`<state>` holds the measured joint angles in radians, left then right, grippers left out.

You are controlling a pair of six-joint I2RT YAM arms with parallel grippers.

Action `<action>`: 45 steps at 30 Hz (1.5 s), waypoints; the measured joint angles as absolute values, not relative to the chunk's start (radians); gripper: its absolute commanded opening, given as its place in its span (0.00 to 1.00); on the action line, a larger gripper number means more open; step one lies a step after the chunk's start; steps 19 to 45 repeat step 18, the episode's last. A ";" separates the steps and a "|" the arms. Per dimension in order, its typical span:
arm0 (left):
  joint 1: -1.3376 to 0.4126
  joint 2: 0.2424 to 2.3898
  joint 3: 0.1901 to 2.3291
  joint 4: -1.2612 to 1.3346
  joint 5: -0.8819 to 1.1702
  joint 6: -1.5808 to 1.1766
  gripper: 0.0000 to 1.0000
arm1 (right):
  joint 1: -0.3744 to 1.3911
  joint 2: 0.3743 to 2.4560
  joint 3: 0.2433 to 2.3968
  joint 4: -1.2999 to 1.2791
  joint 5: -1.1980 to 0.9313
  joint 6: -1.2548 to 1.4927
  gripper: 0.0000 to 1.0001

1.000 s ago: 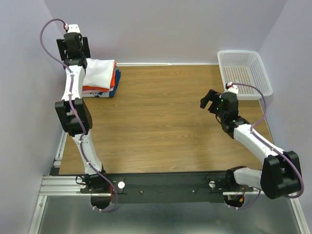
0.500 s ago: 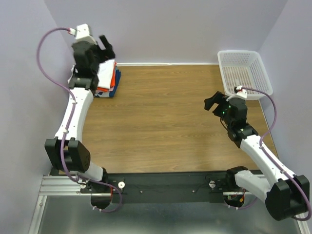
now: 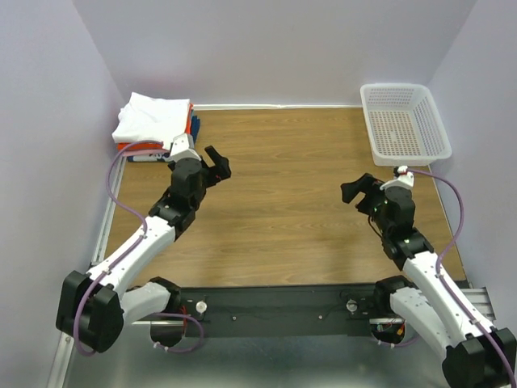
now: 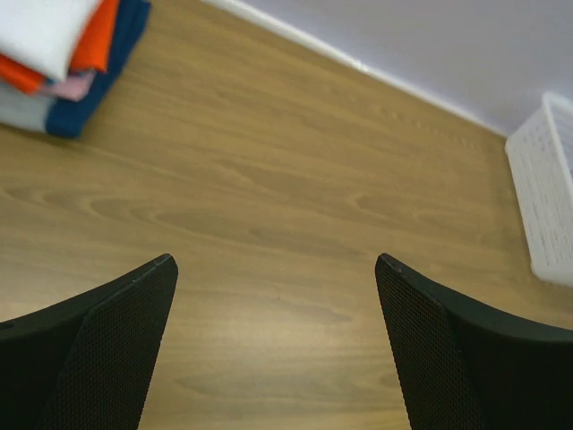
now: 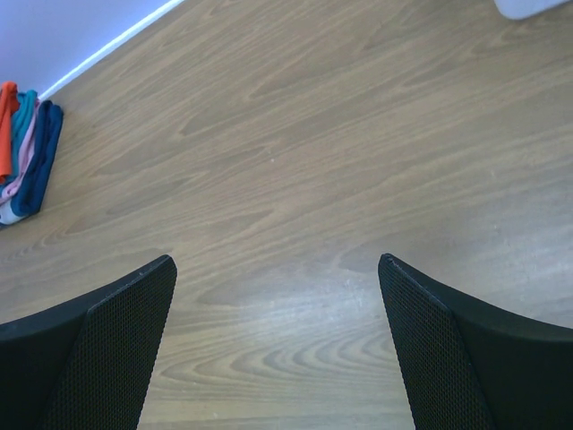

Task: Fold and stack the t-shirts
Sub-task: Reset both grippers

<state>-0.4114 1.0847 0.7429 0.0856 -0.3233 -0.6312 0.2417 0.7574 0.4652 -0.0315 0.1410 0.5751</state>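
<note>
The stack of folded cotton t-shirts (image 3: 153, 120), white over orange and dark blue, sits at the upper left of the brown wooden counter (image 3: 283, 170). The left jaws and right jaws stand wide and empty, clear of it. Stacking appears done; retract both arms without brushing the stack.

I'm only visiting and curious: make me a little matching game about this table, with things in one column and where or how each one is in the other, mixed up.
Things
1. white t-shirt
2. orange t-shirt
3. basket
4. left gripper

Places or states
A. far right corner of the table
B. open, above the wood, holding nothing
C. lying on top of the other shirts
D. folded, right under the white one

Pairs: 1-C, 2-D, 3-A, 4-B
</note>
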 measured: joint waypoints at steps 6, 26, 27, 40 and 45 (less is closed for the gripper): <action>-0.448 1.112 0.706 0.080 -0.367 -0.675 0.98 | 0.242 0.678 0.367 -0.061 0.142 0.591 1.00; -0.448 1.049 0.678 0.069 -0.397 -0.698 0.98 | 0.242 0.584 0.338 -0.082 0.165 0.595 1.00; -0.448 1.049 0.678 0.069 -0.397 -0.698 0.98 | 0.242 0.584 0.338 -0.082 0.165 0.595 1.00; -0.448 1.049 0.678 0.069 -0.397 -0.698 0.98 | 0.242 0.584 0.338 -0.082 0.165 0.595 1.00; -0.448 1.049 0.678 0.069 -0.397 -0.698 0.98 | 0.242 0.584 0.338 -0.082 0.165 0.595 1.00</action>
